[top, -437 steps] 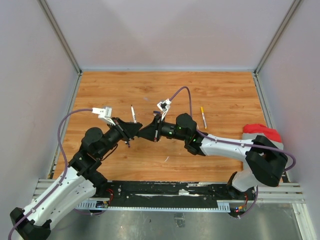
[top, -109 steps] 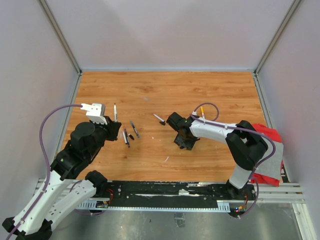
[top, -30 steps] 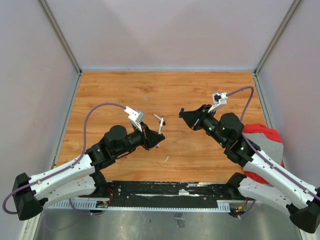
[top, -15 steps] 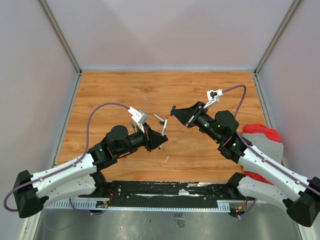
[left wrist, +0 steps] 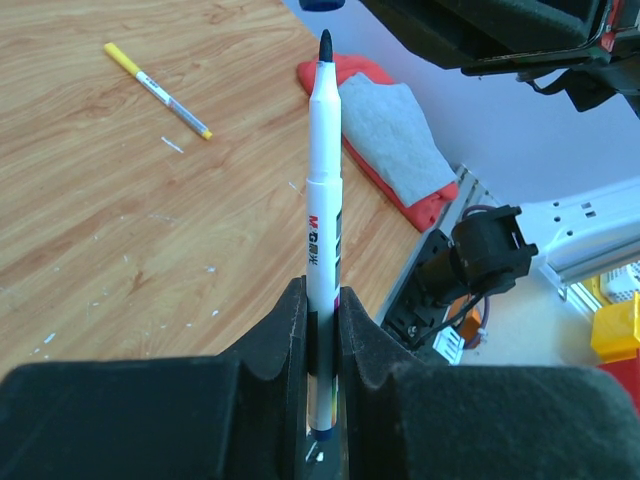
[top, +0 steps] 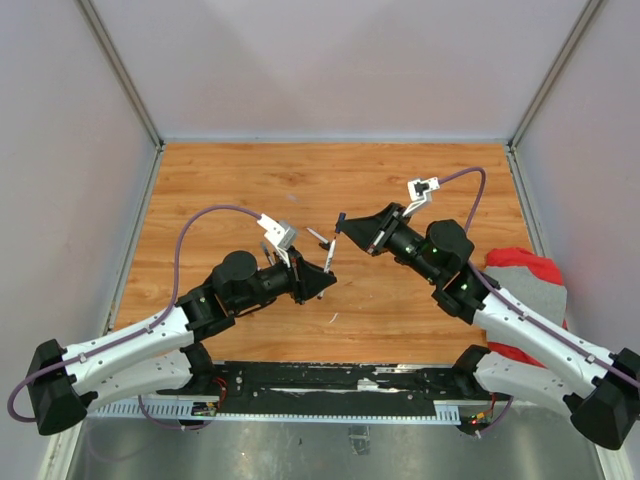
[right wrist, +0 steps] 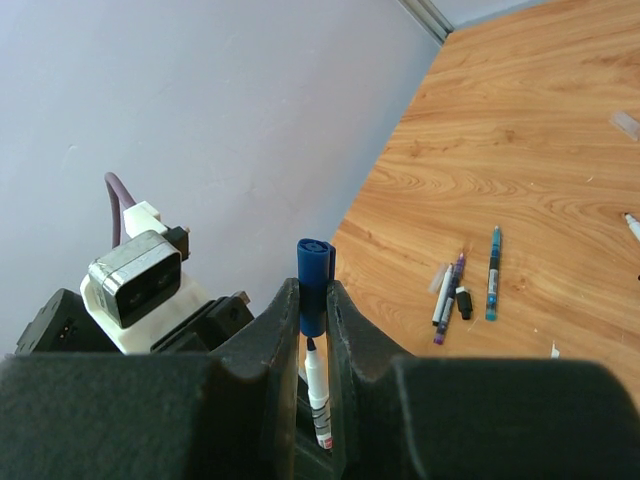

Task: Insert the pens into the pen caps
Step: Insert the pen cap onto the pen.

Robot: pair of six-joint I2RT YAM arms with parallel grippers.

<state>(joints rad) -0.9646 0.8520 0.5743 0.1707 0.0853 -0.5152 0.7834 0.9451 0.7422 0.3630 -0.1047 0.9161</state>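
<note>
My left gripper (top: 324,281) (left wrist: 320,300) is shut on a white pen (top: 329,256) (left wrist: 322,180), which sticks straight out with its dark tip bare. My right gripper (top: 343,222) (right wrist: 313,297) is shut on a dark blue pen cap (right wrist: 313,283) (left wrist: 320,4). The two grippers face each other above the middle of the table. The cap's mouth sits just off the pen (right wrist: 316,385) tip, roughly in line with it. Loose pens (right wrist: 445,290) (right wrist: 493,260) and a black cap (right wrist: 463,302) lie on the wood. A yellow pen (left wrist: 157,90) lies apart from them.
Another white pen (top: 317,237) lies on the table (top: 250,180) just behind the grippers. A red and grey cloth (top: 520,265) (left wrist: 385,120) lies at the right edge. Grey walls close in the left, back and right sides.
My right gripper has carried the blue cap leftward, up to the pen's tip. My left gripper has shifted slightly right with the pen and has then held still.
</note>
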